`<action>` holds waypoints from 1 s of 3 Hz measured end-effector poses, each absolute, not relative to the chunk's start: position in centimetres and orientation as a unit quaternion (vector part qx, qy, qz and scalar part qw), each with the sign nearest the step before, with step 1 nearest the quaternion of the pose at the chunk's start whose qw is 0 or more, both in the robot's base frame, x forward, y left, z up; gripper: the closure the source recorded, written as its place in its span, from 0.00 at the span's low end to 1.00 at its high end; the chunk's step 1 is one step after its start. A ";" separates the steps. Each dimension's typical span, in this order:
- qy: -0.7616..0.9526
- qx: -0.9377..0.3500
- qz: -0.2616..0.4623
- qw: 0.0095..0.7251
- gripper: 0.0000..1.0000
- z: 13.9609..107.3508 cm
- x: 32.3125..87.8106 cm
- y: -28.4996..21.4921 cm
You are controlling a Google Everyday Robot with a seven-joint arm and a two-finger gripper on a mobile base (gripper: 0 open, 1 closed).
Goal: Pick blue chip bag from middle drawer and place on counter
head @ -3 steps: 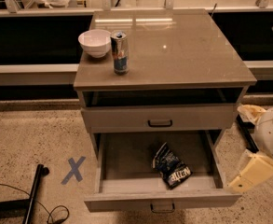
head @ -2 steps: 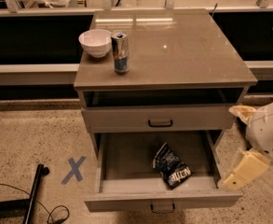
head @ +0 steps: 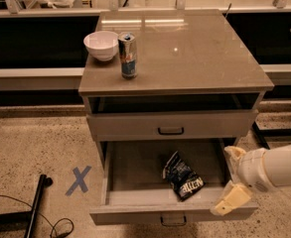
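The blue chip bag (head: 182,176) lies crumpled in the open middle drawer (head: 135,198), right of the tray's centre. The counter (head: 194,48) is the glossy grey-brown top of the cabinet above it. My gripper (head: 233,178) is at the drawer's right front corner, to the right of the bag and apart from it. Its two cream fingers (head: 231,200) stand spread, open and empty.
A white bowl (head: 101,44) and a tall silver-blue drink can (head: 128,55) stand at the counter's left side. The grey drawer front above (head: 171,126) is shut. A blue X (head: 78,180) marks the floor on the left, near a black stand leg (head: 36,207) and cables.
My gripper has moved down and slightly sideways, from beside the cabinet to the drawer's right front corner. The bag and the drawer have not moved.
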State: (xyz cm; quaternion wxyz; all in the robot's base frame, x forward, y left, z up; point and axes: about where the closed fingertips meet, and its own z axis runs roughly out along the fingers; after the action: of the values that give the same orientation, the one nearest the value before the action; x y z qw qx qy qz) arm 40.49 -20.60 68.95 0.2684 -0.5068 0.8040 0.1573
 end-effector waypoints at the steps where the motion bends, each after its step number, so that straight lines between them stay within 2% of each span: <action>1: 0.806 -0.470 0.193 0.304 0.00 62.1 42.2 -20.9; 3: 0.806 -0.485 0.184 0.286 0.00 60.5 43.8 -20.5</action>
State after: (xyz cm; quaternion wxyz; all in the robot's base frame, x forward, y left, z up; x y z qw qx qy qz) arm 43.82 -20.49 60.52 0.2865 -0.4847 0.8056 0.1844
